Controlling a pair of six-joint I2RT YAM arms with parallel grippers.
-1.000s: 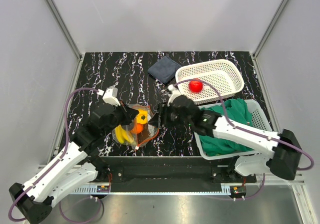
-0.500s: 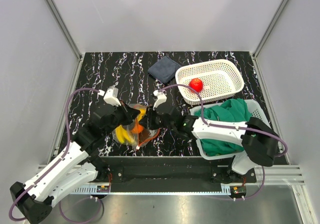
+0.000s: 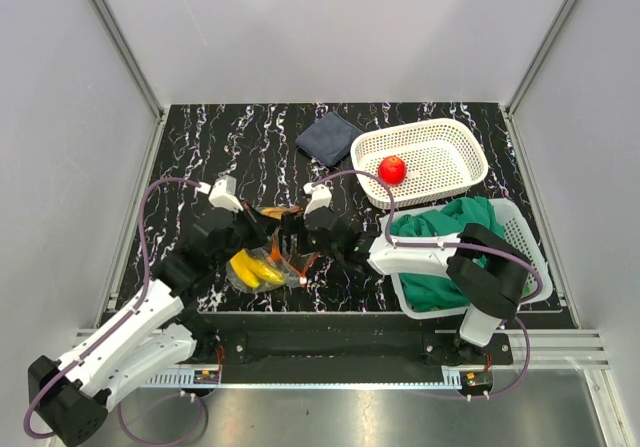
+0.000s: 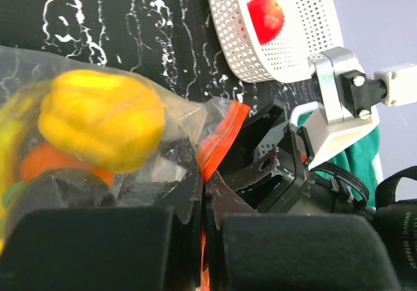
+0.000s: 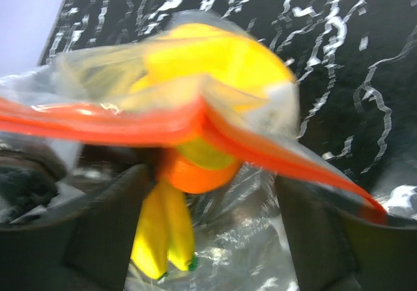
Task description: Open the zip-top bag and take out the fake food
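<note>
The zip-top bag (image 3: 262, 265) lies between the two grippers, with its red-orange zip strip (image 5: 163, 127) raised and parted. My left gripper (image 4: 203, 185) is shut on one end of that strip (image 4: 218, 138). My right gripper (image 5: 208, 222) is open, its fingers (image 5: 98, 229) wide on either side of the bag's mouth. Inside the bag I see fake food: a yellow pepper-like piece (image 4: 101, 118), an orange (image 5: 194, 174) and bananas (image 5: 163, 235). A red apple (image 3: 392, 169) sits in the white basket (image 3: 455, 147).
A dark blue folded cloth (image 3: 329, 137) lies at the back of the table. A second white basket (image 3: 520, 229) at the right holds a green cloth (image 3: 450, 252). The right arm's elbow hangs over that basket. Grey walls enclose the table.
My right gripper has moved down and slightly left at the bag's mouth, and its jaws now stand wide. The left gripper has kept its hold on the strip.
</note>
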